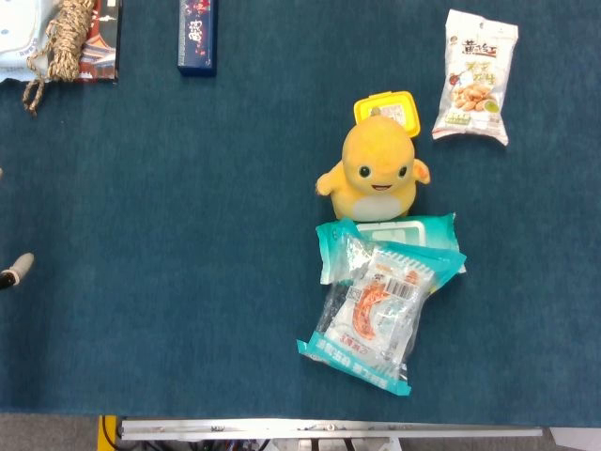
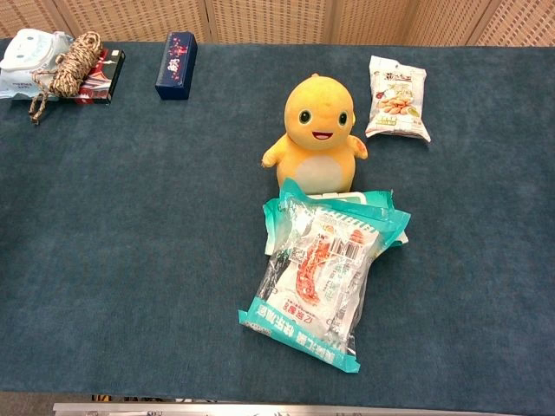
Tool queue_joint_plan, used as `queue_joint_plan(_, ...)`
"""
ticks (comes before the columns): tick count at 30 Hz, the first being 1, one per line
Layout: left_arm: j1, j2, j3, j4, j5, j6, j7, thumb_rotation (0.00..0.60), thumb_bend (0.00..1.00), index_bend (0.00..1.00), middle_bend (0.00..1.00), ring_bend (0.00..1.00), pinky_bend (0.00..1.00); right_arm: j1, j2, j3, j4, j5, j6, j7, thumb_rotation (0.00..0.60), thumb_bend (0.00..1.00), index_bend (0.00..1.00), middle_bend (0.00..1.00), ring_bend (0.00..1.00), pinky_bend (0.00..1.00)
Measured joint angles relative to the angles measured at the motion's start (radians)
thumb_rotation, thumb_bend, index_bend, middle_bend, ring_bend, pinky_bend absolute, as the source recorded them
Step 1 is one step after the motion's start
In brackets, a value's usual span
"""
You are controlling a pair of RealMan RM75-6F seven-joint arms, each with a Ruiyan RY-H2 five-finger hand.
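A yellow plush toy (image 1: 376,174) (image 2: 318,132) sits upright a little right of the table's middle. Just in front of it a clear snack bag with teal ends (image 1: 374,315) (image 2: 316,277) lies on top of a teal wipes pack (image 1: 423,230) (image 2: 364,204). A yellow lidded tub (image 1: 387,110) stands behind the toy, hidden in the chest view. Only a pale fingertip of my left hand (image 1: 17,270) pokes in at the left edge of the head view, far from these things and touching none of them. My right hand shows in neither view.
A bag of nuts (image 1: 476,77) (image 2: 398,98) lies at the back right. A dark blue box (image 1: 197,36) (image 2: 176,54) stands at the back. A coil of rope (image 1: 66,38) (image 2: 68,59) rests on a red-black box beside a white pack (image 2: 26,52) at the back left.
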Motion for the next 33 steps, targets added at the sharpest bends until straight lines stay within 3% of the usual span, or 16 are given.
queue_joint_plan(15, -0.001, 0.001, -0.001, 0.003, -0.003, -0.003, -0.003, 0.600, 0.00, 0.19, 0.12, 0.09, 0.00, 0.038, 0.008, -0.009, -0.014, -0.037, -0.035, 0.022, 0.514, 0.00, 0.13, 0.14, 0.00, 0.00)
queue_joint_plan(26, -0.001, 0.001, -0.001, 0.003, -0.003, -0.002, -0.002, 0.600, 0.00, 0.19, 0.12, 0.09, 0.00, 0.145, -0.006, 0.004, -0.032, -0.085, -0.134, 0.061, 0.513, 0.00, 0.13, 0.14, 0.00, 0.00)
queue_joint_plan(29, 0.001, 0.001, 0.000, 0.003, -0.004, -0.001, -0.003, 0.600, 0.00, 0.19, 0.12, 0.09, 0.00, 0.185, -0.018, 0.012, -0.040, -0.097, -0.173, 0.063, 0.498, 0.00, 0.13, 0.14, 0.00, 0.00)
queue_joint_plan(33, 0.004, 0.003, 0.002, 0.004, -0.001, 0.003, -0.007, 0.600, 0.00, 0.19, 0.12, 0.09, 0.00, 0.240, -0.036, 0.026, -0.054, -0.092, -0.235, 0.071, 0.425, 0.00, 0.13, 0.14, 0.00, 0.00)
